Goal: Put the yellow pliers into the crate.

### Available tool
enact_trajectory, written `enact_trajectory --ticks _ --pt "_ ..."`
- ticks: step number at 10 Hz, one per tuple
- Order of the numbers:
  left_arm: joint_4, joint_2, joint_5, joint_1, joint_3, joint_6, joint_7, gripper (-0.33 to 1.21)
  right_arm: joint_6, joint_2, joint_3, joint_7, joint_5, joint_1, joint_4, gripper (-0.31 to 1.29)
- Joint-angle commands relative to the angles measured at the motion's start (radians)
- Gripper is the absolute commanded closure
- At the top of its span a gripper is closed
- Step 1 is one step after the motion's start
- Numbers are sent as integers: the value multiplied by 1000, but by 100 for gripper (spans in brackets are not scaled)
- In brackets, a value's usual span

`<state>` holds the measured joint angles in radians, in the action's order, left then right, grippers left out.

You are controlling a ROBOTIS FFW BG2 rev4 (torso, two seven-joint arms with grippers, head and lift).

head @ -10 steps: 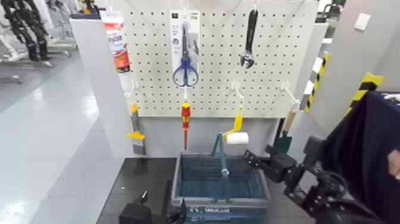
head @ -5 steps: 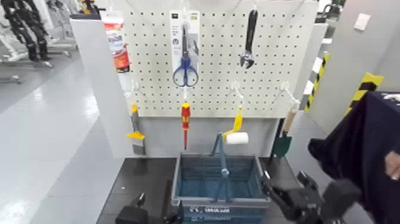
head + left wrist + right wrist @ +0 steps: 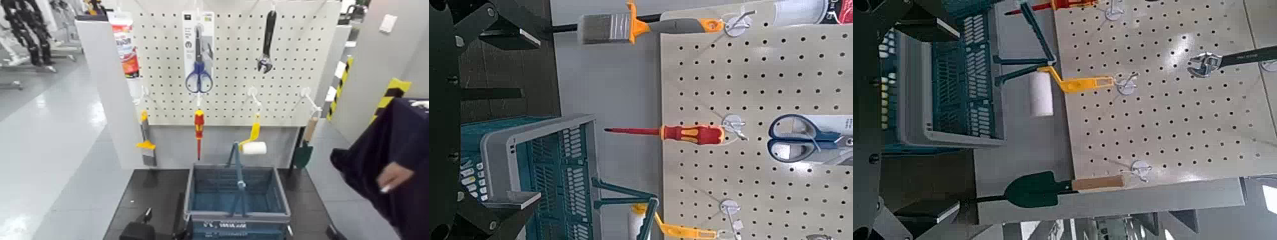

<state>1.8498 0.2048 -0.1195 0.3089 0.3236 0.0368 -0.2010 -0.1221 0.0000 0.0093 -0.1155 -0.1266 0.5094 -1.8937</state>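
Observation:
The blue-grey crate [image 3: 208,214] stands on the dark table below the pegboard, its thin blue handle upright. It also shows in the left wrist view [image 3: 499,160] and the right wrist view [image 3: 915,95]. The yellow pliers are not visible in any view. My left gripper [image 3: 137,228] sits low at the crate's front left; in its wrist view [image 3: 514,118] the fingers stand wide apart and empty. My right gripper is at the bottom edge of the head view, only its fingertips showing; in its wrist view [image 3: 928,110] the fingers are apart and empty, facing the crate's side.
The pegboard [image 3: 230,99] holds blue scissors [image 3: 198,76], a black wrench [image 3: 267,38], a red-and-yellow screwdriver [image 3: 198,124], a yellow-handled paint roller [image 3: 254,147], a brush [image 3: 145,137] and a green trowel [image 3: 304,152]. A person's dark sleeve and hand [image 3: 389,175] are at the right.
My right arm has dropped from beside the crate's right wall to the bottom edge of the head view. The person's hand has come further into view at the right. The left gripper barely moved.

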Motion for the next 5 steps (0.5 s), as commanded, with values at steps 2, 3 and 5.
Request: enact_trajectory --ticks 2,3,5 --pt "2 -4 1 4 -6 3 0 22 -30 25 27 36 35 69 -19 13" --pt "2 -5 1 4 -8 5 0 22 -25 25 32 40 35 69 -16 13" --pt "2 -7 3 2 -9 5 0 22 -10 23 37 48 27 66 -15 13"
